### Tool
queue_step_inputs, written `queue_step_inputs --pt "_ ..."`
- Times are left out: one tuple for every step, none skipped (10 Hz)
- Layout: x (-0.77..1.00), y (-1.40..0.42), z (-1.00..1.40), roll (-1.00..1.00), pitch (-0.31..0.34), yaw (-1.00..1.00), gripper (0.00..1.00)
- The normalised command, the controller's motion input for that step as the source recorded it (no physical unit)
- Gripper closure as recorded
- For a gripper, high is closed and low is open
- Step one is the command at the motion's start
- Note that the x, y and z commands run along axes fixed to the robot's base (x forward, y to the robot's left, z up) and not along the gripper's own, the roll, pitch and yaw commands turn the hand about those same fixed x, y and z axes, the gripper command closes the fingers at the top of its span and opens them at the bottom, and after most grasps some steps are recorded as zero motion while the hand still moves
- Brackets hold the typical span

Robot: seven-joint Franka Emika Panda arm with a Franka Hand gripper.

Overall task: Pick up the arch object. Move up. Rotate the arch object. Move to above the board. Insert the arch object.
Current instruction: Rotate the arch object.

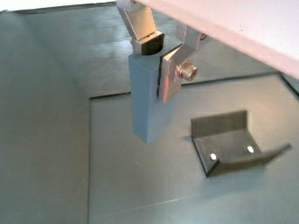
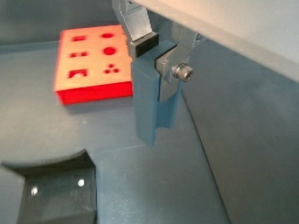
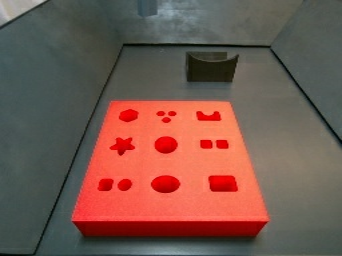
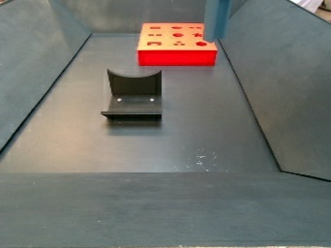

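Wrist views: gripper closed on a bar, the arch object

In both wrist views the gripper (image 2: 162,61) is seen hanging above the floor. Its silver fingers (image 1: 170,77) appear clamped on an upright blue bar (image 2: 152,109), whose long axis runs straight down. The fixture (image 2: 52,188) is seen on the floor near it, and the board (image 2: 93,61) lies flat farther off. In a side view the bar (image 4: 218,15) is seen just beside the board's (image 4: 177,44) far corner. The arch object is this bar, held in the gripper's fingers. The arch recess (image 3: 209,116) is seen empty.
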Motion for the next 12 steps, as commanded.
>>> queue_step_inputs --pt "0.03 0.03 -0.01 -0.03 0.032 -0.99 1.0" --pt "0.03 0.03 -0.01 -0.03 0.032 -0.75 1.0" --pt "0.03 0.03 -0.01 -0.03 0.032 -0.45 1.0" --pt "0.03 0.03 -0.01 -0.03 0.031 -0.34 1.0" --pt "0.0 0.0 0.0 -0.02 0.021 -1.0 1.0" --pt "0.0 0.0 0.0 -0.02 0.023 -1.0 1.0" --pt "0.0 0.0 0.0 -0.03 0.031 -1.0 1.0" --pt "0.0 0.0 0.0 -0.03 0.031 -0.85 1.0" --pt "0.0 0.01 0.0 -0.03 0.03 -0.46 1.0" --pt "0.0 0.01 0.0 -0.03 0.029 -0.34 1.0" --pt "0.0 0.01 0.0 -0.03 0.029 -0.23 1.0" --pt "0.0 0.0 -1.0 -0.03 0.029 -0.14 1.0"
